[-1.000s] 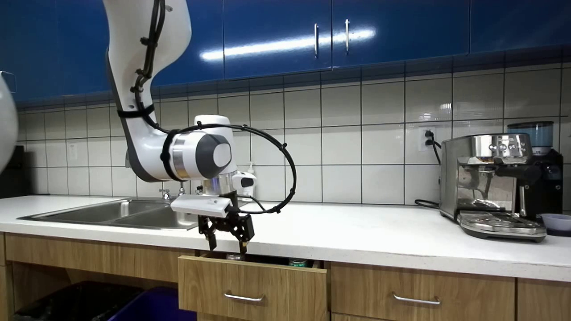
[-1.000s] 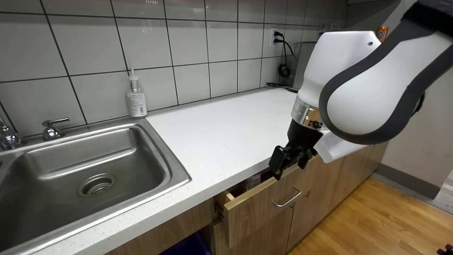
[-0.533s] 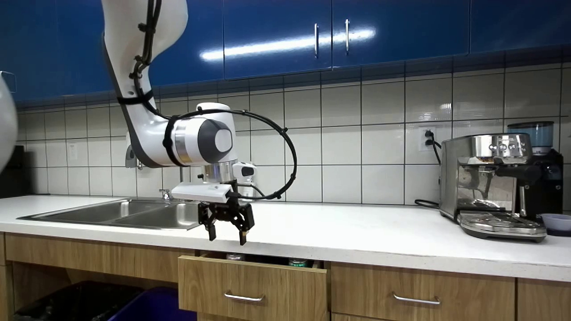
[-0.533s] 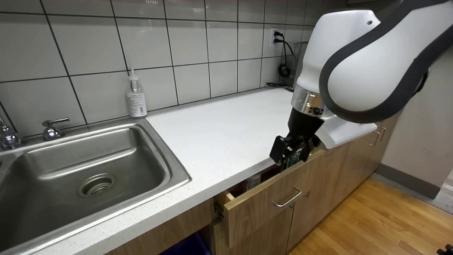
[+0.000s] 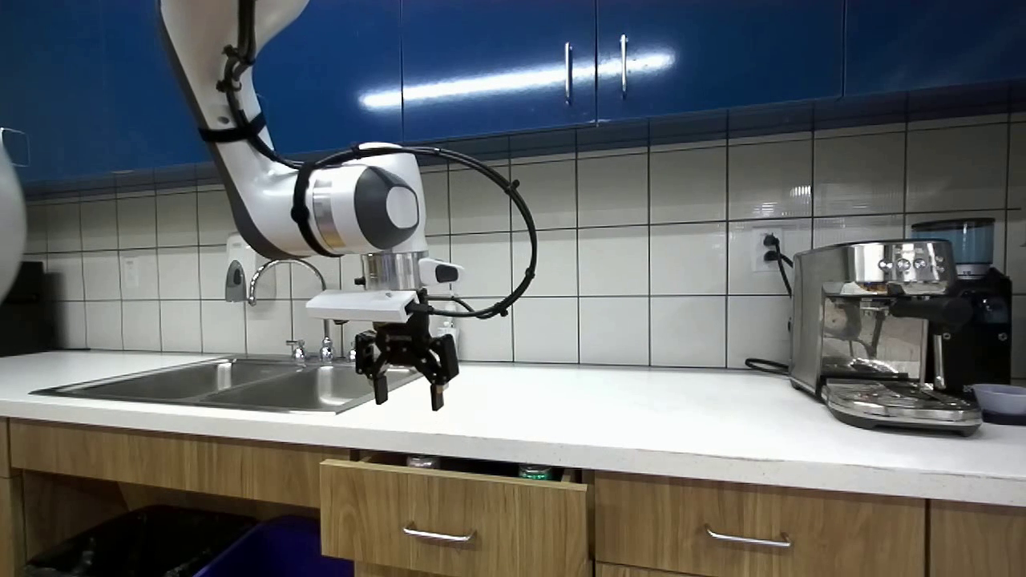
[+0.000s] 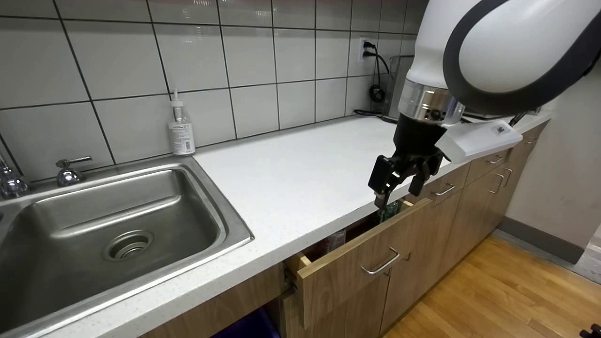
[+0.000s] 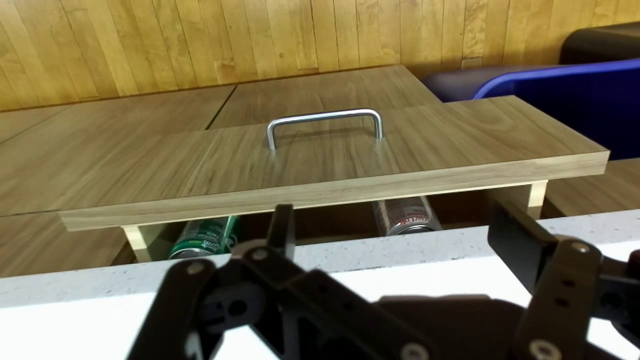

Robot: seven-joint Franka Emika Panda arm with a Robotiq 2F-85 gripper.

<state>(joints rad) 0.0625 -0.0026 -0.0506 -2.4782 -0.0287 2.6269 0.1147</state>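
Fingers hang spread, empty, left of centre in an exterior view; misaligned descent could strike the lower-frame wooden drawer.

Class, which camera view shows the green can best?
The wrist view: it looks down on the green can, showing its printed side. Both exterior views show just a small green part behind the drawer front.
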